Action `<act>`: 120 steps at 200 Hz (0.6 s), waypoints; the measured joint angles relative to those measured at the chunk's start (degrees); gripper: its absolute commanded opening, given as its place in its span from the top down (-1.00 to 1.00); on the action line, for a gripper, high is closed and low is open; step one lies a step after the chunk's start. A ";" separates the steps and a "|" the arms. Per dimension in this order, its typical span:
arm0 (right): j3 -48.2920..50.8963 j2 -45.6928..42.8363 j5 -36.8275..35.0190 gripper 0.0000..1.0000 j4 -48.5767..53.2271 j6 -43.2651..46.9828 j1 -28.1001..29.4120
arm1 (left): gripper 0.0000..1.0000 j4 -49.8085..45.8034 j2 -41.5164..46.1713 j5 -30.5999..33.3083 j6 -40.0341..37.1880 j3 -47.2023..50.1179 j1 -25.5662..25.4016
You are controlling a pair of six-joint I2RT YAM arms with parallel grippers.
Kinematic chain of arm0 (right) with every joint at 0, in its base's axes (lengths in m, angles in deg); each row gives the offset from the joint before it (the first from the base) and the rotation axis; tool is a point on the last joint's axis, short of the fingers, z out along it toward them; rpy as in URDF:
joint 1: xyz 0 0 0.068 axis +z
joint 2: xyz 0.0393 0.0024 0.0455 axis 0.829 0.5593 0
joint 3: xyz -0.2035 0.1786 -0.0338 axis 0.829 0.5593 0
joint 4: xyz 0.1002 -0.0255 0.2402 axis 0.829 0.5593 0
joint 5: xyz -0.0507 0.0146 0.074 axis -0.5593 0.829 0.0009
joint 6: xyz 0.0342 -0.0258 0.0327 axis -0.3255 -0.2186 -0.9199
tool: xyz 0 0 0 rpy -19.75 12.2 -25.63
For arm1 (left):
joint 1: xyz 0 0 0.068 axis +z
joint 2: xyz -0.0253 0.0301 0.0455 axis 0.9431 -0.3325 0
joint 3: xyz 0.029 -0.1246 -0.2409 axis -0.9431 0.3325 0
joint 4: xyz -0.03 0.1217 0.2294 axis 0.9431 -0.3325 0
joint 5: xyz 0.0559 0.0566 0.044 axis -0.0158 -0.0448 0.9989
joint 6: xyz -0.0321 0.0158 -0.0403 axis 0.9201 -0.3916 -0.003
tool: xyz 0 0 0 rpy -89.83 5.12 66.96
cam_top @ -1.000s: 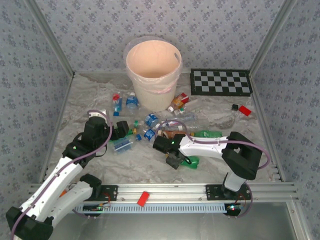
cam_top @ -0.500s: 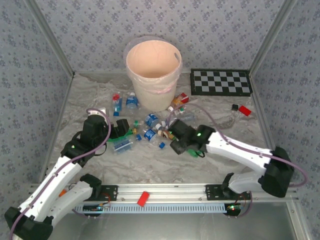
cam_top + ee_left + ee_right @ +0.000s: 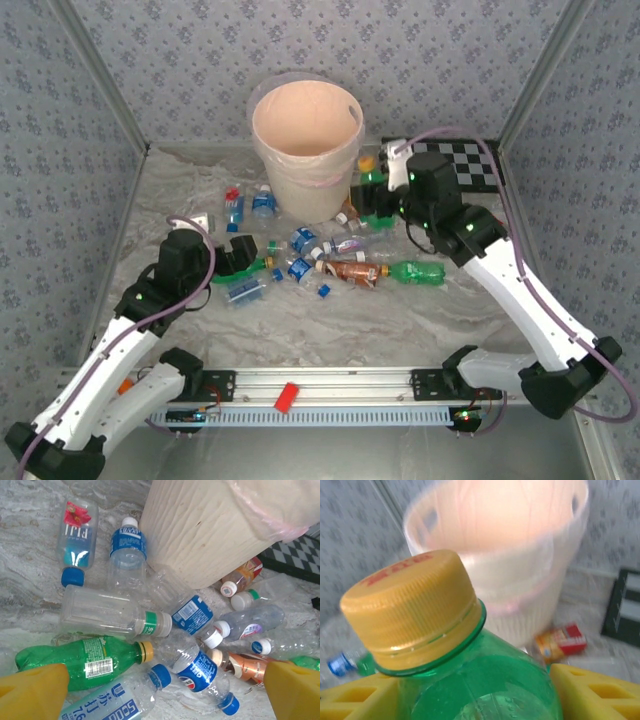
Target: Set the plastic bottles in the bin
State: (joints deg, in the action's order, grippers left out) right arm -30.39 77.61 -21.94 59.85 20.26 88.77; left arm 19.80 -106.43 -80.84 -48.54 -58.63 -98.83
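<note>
- The FIJI bottle (image 3: 78, 535) is clear, with a pink flower on its label and a blue cap. It lies on the marbled table (image 3: 30, 585) left of the bin (image 3: 200, 535), and its name is the clearest print in view.
- Nearest the left wrist camera, a blue-labelled bottle (image 3: 112, 704) reads "SODA" beside characters I cannot make out.
- A blue-capped bottle (image 3: 197, 669) carries a round red, white and blue emblem.
- The barcode-label green bottle (image 3: 75, 664) shows a white barcode patch, with print too small to read.
- A white-capped bottle (image 3: 127, 547) lies against the bin's base, and the script on its blue label is not legible.
- The left gripper (image 3: 162, 692) hangs over this pile with its yellow fingers (image 3: 32, 692) spread wide and gripping nothing.
- The right gripper (image 3: 475, 695) is clamped on the yellow-capped green bottle (image 3: 415, 610). The cap bears red writing, too blurred to read.
- From above, that bottle sits just right of the bin, short of its mouth.
- A second ago the right arm reached low across the near middle of the table, its gripper at a green bottle lying there.
- It has since swung up and back toward the bin's right side, carrying the bottle.
- The left arm has barely moved.
- The brown bottle (image 3: 350, 270) and the green bottle beside it (image 3: 418, 268) lie where they were.
</note>
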 measured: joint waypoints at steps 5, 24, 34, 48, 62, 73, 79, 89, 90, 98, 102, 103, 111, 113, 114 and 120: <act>-1.79 1.25 0.35 -0.39 -0.83 -0.33 -0.44 | -0.99 -0.07 0.33 0.00 -0.09 -0.22 -0.02; -8.90 6.91 1.49 -0.40 -4.76 -2.32 -2.14 | -1.00 -0.68 1.66 -0.02 -0.15 -1.07 -0.02; -12.48 10.03 1.73 -0.40 -6.43 -3.58 -3.08 | -1.00 -0.85 2.38 -0.07 -0.33 -1.29 0.00; -17.25 14.51 2.36 -0.40 -8.31 -5.68 -4.33 | -0.99 -1.20 3.28 -0.31 -0.59 -1.55 -0.02; -21.64 18.64 2.71 -0.40 -9.92 -7.80 -5.38 | -1.00 -1.75 4.13 -0.39 -0.83 -1.73 -0.02; -25.55 22.18 2.69 -0.40 -11.02 -9.49 -5.97 | -1.00 -2.58 4.72 -0.42 -1.09 -1.88 -0.02; -27.76 24.15 2.69 -0.40 -11.43 -10.29 -6.21 | -0.99 -2.93 5.07 -0.42 -1.20 -1.90 -0.02; -31.82 27.47 2.54 -0.40 -11.96 -11.41 -6.40 | -1.00 -3.43 5.62 -0.42 -1.25 -1.92 -0.02; -32.50 28.09 2.56 -0.40 -12.00 -11.52 -6.38 | -1.00 -3.52 5.70 -0.42 -1.25 -1.92 -0.02; -36.15 30.99 2.56 -0.42 -12.13 -12.31 -6.38 | -1.00 -4.00 6.12 -0.42 -1.42 -1.92 -0.02; -37.92 32.26 2.43 -0.42 -12.00 -12.57 -6.36 | -1.00 -4.17 6.27 -0.39 -1.42 -1.92 -0.02; -38.62 32.85 2.47 -0.43 -11.96 -12.72 -6.34 | -1.00 -4.26 6.38 -0.42 -1.44 -1.92 -0.02; -42.58 35.87 2.49 -0.43 -11.76 -13.25 -6.19 | -1.00 -4.55 6.82 -0.42 -1.53 -1.92 -0.02; -43.80 36.68 2.38 -0.42 -11.45 -13.40 -6.14 | -0.99 -4.63 6.91 -0.42 -1.57 -1.92 -0.02; -44.50 37.16 2.32 -0.42 -11.43 -13.49 -6.10 | -0.99 -4.70 6.95 -0.39 -1.60 -1.92 -0.02; -47.54 39.43 2.32 -0.42 -10.91 -13.84 -5.97 | -1.00 -4.94 7.37 -0.39 -1.62 -1.92 -0.02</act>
State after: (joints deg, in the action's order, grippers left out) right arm -77.93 117.04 -19.62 48.95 6.42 82.80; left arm 14.86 -99.06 -81.23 -50.15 -60.56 -98.85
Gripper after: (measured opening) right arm 0.713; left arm 0.997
